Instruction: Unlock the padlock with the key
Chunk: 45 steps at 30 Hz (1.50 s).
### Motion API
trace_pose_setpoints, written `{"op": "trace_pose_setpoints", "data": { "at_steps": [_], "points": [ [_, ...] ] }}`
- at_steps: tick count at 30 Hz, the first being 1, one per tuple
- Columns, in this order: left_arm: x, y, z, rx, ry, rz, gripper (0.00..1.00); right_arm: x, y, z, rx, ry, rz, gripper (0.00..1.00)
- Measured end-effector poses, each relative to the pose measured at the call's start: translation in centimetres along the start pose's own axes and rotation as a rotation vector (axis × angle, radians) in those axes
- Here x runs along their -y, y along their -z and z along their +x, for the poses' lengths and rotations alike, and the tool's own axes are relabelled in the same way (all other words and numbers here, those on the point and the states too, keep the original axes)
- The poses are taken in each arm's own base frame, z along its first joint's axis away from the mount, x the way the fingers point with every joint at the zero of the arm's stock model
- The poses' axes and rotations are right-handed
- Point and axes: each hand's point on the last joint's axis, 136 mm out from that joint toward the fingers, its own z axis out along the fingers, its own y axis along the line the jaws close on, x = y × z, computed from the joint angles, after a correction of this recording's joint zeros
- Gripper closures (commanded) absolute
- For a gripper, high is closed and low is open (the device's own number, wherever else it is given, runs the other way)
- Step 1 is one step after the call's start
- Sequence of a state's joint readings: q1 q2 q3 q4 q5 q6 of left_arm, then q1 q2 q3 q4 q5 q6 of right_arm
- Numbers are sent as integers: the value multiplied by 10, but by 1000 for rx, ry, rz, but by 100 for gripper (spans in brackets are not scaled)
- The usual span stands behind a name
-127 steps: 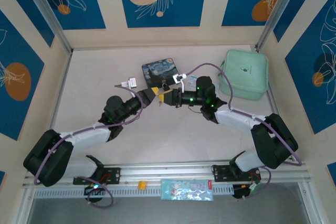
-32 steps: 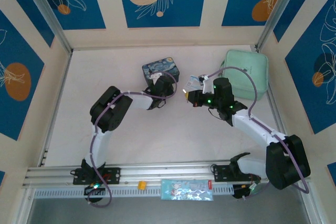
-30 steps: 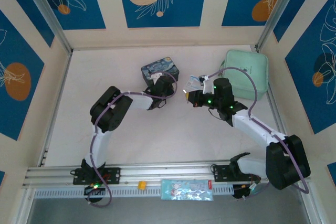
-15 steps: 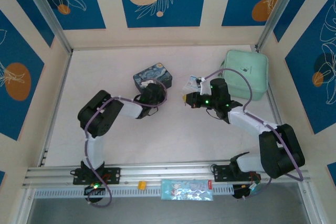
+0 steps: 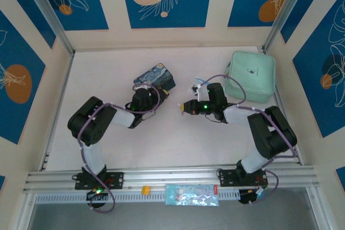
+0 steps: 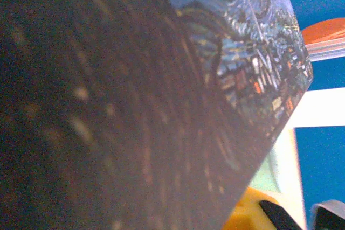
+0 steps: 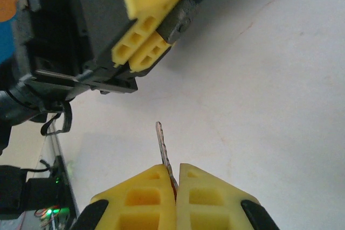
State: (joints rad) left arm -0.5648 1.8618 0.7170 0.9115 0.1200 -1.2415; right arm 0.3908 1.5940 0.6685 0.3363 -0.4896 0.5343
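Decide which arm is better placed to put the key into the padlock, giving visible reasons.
Right. Its tool is shut on the key, whose blade sticks out towards the left tool. The left tool sits close against the Starry Night tin.

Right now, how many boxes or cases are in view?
2. The blue painted tin is near the middle, just beyond the left arm. The mint-green case is at the far right. A smaller one could be hidden under the arms.
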Motion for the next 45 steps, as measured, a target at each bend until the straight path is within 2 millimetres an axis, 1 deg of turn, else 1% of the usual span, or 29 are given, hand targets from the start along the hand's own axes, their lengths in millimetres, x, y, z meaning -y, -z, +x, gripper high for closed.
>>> {"op": "trace_pose_setpoints", "data": {
  "at_steps": [5,10,16,26,36,45],
  "points": [
    [14,6,5,-33,40,84,100,-6,-10,-5,-18,-6,-69,100],
    [20,11,9,-54,69,128,100,-13,-17,-15,-17,4,-132,100],
    [24,14,12,-68,79,157,100,-14,-22,-18,-20,-5,-162,100],
    [27,16,13,-78,86,171,100,-12,-25,-20,-11,-11,-171,100],
    [30,16,14,-82,89,184,100,-16,-26,-28,9,10,-183,100],
    [33,17,16,-85,93,195,100,-14,-29,-33,15,-1,-183,100]
  ]
}}
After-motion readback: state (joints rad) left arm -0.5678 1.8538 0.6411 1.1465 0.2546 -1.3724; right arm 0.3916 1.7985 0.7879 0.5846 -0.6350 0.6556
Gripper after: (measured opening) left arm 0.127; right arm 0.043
